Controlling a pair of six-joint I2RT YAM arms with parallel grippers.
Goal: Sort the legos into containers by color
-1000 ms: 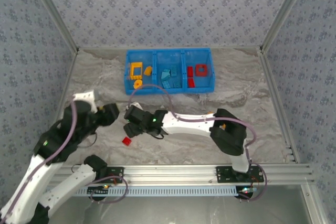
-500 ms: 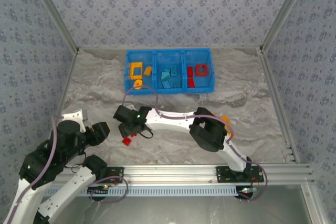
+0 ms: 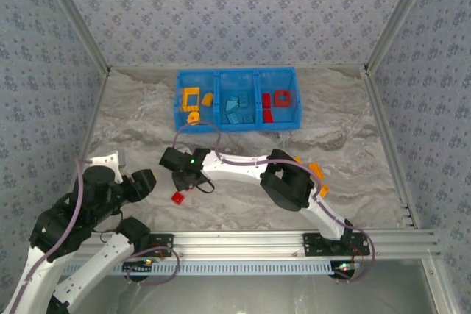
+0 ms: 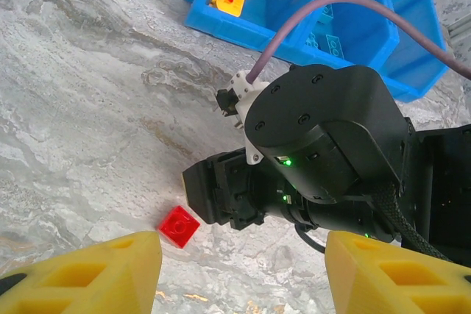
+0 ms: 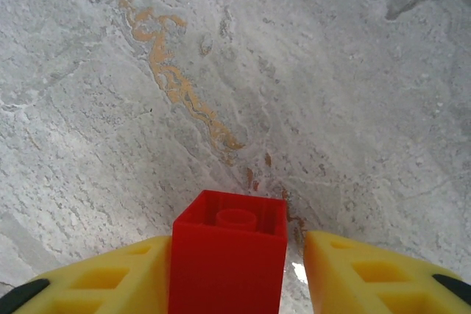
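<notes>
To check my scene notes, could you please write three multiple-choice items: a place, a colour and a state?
1. Where is the loose red brick? A) in the bin B) on the table between the fingers of the right gripper C) on an arm
2. What colour fills the blue bin's left compartment? A) red B) blue C) yellow-orange
3. The left gripper is: A) open, empty B) shut on a brick C) shut, empty
1 B: yellow fingers flank it in the right wrist view. 2 C: the top view shows it. 3 A: its fingers stand wide apart, nothing between.
</notes>
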